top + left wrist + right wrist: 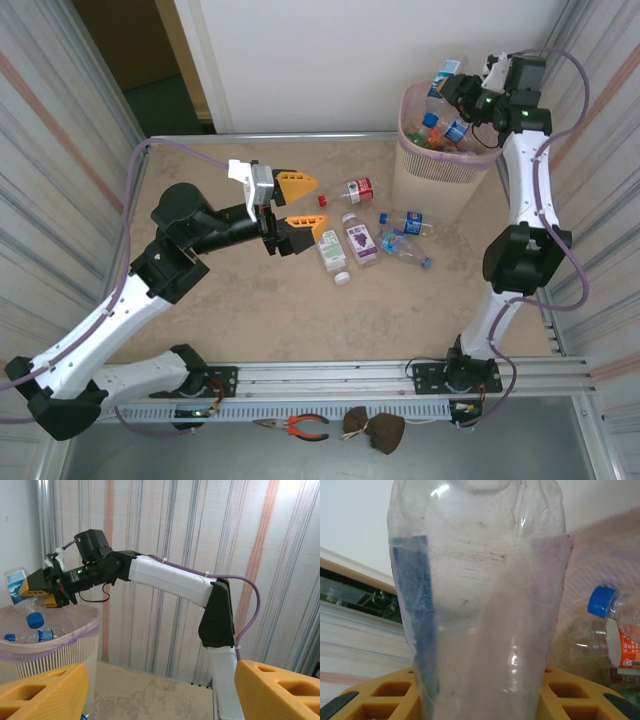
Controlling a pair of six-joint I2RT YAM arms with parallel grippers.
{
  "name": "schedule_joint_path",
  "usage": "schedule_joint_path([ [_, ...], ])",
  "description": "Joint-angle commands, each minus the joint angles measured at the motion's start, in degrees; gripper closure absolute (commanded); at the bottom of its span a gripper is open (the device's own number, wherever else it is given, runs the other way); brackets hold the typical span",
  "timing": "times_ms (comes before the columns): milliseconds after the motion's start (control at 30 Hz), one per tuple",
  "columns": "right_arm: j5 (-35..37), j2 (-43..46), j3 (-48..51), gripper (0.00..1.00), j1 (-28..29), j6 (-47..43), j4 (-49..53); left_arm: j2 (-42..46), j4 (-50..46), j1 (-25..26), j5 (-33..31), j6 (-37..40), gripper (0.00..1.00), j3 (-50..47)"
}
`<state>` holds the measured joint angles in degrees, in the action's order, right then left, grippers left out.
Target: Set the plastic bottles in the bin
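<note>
My right gripper point(455, 92) hovers over the bin point(412, 160), a pale pink slotted basket with a liner at the back right, and is shut on a clear plastic bottle with a blue label point(445, 73). Up close that bottle point(477, 605) sits between the orange fingers point(370, 695). Several bottles lie inside the bin, one with a blue cap point(612, 630). My left gripper point(300, 207) stands open and holds nothing at mid table, just left of a red-label bottle point(356, 189), a white-label bottle point(331, 250) and a purple-label bottle point(361, 240). Two blue-label bottles point(408, 235) lie near the bin's foot.
Caps sit on the red-label and white-label bottles, one red point(322, 200) and one white point(342, 278). Pliers point(300, 427) and a brown object point(375, 430) rest on the ledge in front of the arm bases. Striped walls close in both sides. The right arm point(170, 577) reaches across above the bin's rim point(60, 642).
</note>
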<state>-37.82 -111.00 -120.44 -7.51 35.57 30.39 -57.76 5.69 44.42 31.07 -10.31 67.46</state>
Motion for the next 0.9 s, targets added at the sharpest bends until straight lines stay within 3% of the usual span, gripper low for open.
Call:
schedule_joint_path([
  [0,-2.4,-3.1,-3.6,0.68,1.3,0.0,5.2,1.8,0.1,0.2,-1.2,0.7,0.23,-1.0],
  [200,-1.4,-8.1,-7.6,0.64,2.6,-3.1,12.3,2.7,-0.2,0.2,-2.1,1.0,0.23,-2.0],
  [433,-0.6,-16.1,-19.4,0.61,4.3,-11.5,28.1,3.7,-0.4,0.1,-2.8,1.2,0.22,-3.2],
  [867,12.9,-24.6,-24.7,0.54,5.3,-21.5,39.2,5.1,-0.6,0.0,-3.4,1.0,0.22,-4.6],
])
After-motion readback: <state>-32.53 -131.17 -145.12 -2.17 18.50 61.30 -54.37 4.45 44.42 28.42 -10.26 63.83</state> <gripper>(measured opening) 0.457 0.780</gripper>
